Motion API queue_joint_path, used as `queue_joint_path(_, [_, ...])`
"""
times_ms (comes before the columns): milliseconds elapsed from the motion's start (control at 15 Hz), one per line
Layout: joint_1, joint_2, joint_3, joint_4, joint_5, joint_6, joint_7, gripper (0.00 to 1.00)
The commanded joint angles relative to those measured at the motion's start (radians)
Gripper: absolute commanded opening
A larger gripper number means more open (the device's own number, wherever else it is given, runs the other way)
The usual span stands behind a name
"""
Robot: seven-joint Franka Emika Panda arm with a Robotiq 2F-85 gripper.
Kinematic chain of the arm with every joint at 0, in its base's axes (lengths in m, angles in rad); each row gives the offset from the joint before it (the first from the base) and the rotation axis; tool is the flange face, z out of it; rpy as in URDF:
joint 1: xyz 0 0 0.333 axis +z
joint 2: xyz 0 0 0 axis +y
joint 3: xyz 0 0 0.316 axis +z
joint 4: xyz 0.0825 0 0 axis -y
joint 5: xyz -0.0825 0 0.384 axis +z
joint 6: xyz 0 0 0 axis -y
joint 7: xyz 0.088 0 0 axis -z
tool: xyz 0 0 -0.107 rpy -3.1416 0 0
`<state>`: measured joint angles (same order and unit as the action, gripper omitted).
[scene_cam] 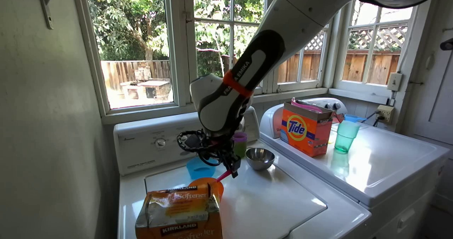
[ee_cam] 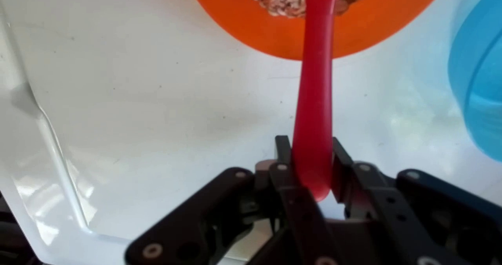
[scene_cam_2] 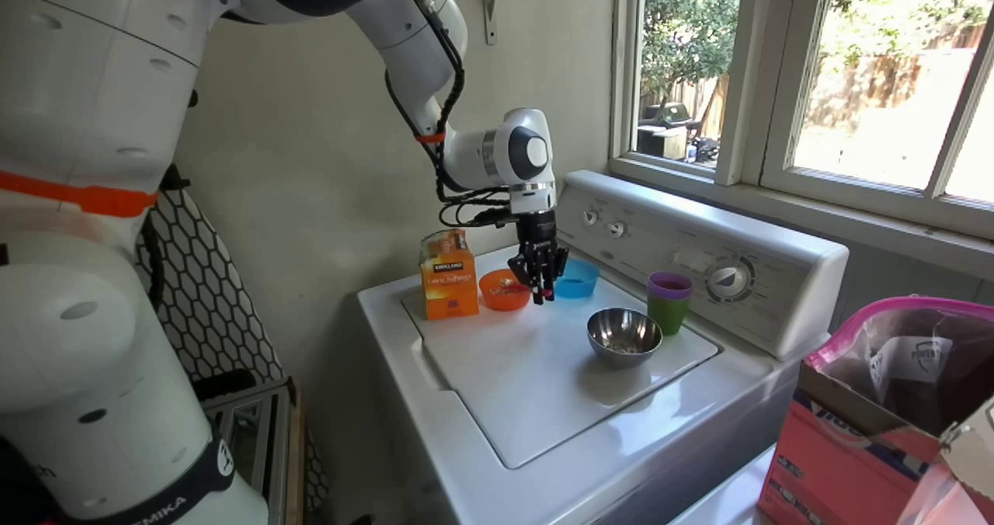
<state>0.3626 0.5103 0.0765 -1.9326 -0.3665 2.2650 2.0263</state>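
Red spoon (ee_cam: 315, 100) slants over the orange bowl (ee_cam: 251, 26).
My fingers (ee_cam: 283, 151) pinch its handle end; head cropped, probably among the grains (ee_cam: 288, 2). I'd move gently: blue bowl (ee_cam: 482, 73) to the right, wrist view.

1. In the wrist view, I found the orange bowl (ee_cam: 274, 39) and the red utensil (ee_cam: 315, 96) cut off by the top edge.
2. The right edge cropped the blue bowl (ee_cam: 480, 84) there.
3. In an exterior view, the softener box (scene_cam: 180, 210) hid part of the orange bowl.
4. In an exterior view, contents (scene_cam_2: 621, 346) of the steel bowl (scene_cam_2: 627, 326) were too small for me to identify.
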Motion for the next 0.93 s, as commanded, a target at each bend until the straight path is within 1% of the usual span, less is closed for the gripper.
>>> queue_joint_path(0, [-0.030, -0.032, 0.005, -0.076, 0.075, 0.077, -0.033, 0.06])
queue_joint_path(467, [-0.080, -0.055, -0.001, -0.132, 0.193, 0.125, -0.089, 0.06])
queue_joint_path(867, [-0.083, -0.079, -0.003, -0.126, 0.235, 0.121, -0.098, 0.06])
